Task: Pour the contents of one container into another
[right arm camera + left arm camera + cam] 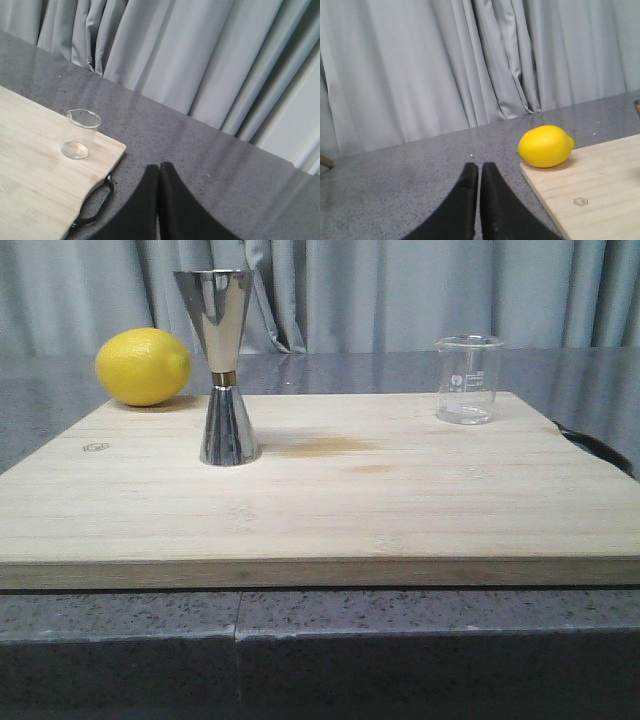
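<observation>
A small clear glass beaker (468, 379) stands upright at the back right of the wooden board (320, 510); it shows too in the right wrist view as the beaker (80, 134) near the board's corner. The tall steel jigger (222, 365) with a gold waist stands upright at the left of the board. My left gripper (479, 167) is shut with nothing in it, over the grey counter off the board's left edge. My right gripper (159, 167) is shut and empty over the counter, off the board's right edge. Neither gripper appears in the front view.
A yellow lemon (143, 366) lies at the board's back left corner, also seen as the lemon (545, 146) from the left wrist. A black handle (95, 210) hangs at the board's right edge. Grey curtains (400, 290) close off the back of the speckled counter (320, 640).
</observation>
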Robot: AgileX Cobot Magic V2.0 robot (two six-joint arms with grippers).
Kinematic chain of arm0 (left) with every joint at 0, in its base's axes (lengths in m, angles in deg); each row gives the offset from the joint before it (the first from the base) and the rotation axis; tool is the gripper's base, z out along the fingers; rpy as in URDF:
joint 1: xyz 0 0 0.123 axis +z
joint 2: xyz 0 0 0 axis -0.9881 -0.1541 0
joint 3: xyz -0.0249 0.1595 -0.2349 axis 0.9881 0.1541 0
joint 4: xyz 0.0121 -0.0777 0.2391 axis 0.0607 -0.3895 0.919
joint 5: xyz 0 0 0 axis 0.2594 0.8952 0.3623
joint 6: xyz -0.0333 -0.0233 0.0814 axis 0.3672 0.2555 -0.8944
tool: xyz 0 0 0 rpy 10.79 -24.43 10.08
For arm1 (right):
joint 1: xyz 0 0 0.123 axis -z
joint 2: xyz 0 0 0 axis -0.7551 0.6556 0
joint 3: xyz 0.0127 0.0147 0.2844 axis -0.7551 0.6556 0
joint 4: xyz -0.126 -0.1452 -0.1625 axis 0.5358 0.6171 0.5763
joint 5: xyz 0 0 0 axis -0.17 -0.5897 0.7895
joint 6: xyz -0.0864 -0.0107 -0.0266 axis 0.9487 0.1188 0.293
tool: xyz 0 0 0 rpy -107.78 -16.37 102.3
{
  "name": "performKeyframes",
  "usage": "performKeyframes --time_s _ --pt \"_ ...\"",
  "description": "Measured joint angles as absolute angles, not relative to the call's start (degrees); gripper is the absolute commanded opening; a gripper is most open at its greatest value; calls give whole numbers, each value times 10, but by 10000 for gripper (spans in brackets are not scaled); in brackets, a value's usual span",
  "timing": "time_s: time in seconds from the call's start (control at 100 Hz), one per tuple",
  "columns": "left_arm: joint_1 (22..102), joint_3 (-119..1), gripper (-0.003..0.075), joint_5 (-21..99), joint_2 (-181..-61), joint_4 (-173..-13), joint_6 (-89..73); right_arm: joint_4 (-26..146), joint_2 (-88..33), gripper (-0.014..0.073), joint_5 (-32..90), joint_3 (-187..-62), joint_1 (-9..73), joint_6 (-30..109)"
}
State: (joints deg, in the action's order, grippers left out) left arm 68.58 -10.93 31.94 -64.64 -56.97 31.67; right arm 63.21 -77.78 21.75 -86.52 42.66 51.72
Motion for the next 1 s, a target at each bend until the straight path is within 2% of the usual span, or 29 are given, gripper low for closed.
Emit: performKeyframes --time_s 0.26,0.54,1.0 --pt "740 -13 -19 233 -632 -643 304 632 -778 -73 216 -865 427 517" --pt "765 -12 -19 237 -631 -662 304 632 -778 -73 216 -865 427 517" --pt "765 -12 -19 240 -631 -663 304 632 -778 -73 216 -865 427 517"
